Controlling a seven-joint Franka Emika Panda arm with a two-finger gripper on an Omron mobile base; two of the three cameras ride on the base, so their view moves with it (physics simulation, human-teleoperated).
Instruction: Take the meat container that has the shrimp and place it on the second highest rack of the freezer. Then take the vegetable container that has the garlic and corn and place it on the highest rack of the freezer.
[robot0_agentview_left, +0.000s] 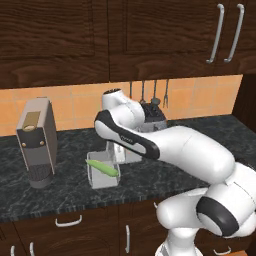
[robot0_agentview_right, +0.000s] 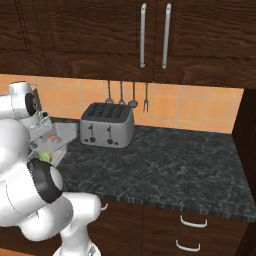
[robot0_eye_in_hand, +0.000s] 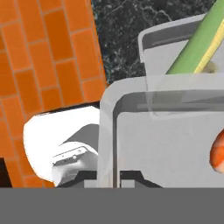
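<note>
Shrimp container (robot0_eye_in_hand: 157, 140), a clear tub, fills the near part of the hand view; an orange shrimp (robot0_eye_in_hand: 217, 152) shows at its right edge. Its near wall runs down to the bottom, where the dark tips of the pincer (robot0_eye_in_hand: 113, 177) sit on either side of it, closed on that wall. Beyond it stands a second clear container (robot0_eye_in_hand: 183, 57) with a green corn cob (robot0_eye_in_hand: 197, 41), on the dark table (robot0_eye_in_hand: 127, 30) by the orange tiled floor (robot0_eye_in_hand: 48, 65).

From the left base view, the white arm (robot0_agentview_left: 190, 150) rises at lower right, bends at the elbow and reaches left and down over the table (robot0_agentview_left: 70, 192). The corn container (robot0_agentview_left: 103, 172) stands before it, a grey coffee machine (robot0_agentview_left: 36, 142) to its left.

From the right base view, the arm (robot0_agentview_right: 30, 170) folds at the left edge, its hand lowered onto the clear tubs (robot0_agentview_right: 55, 142) just left of the toaster (robot0_agentview_right: 107, 125).
</note>
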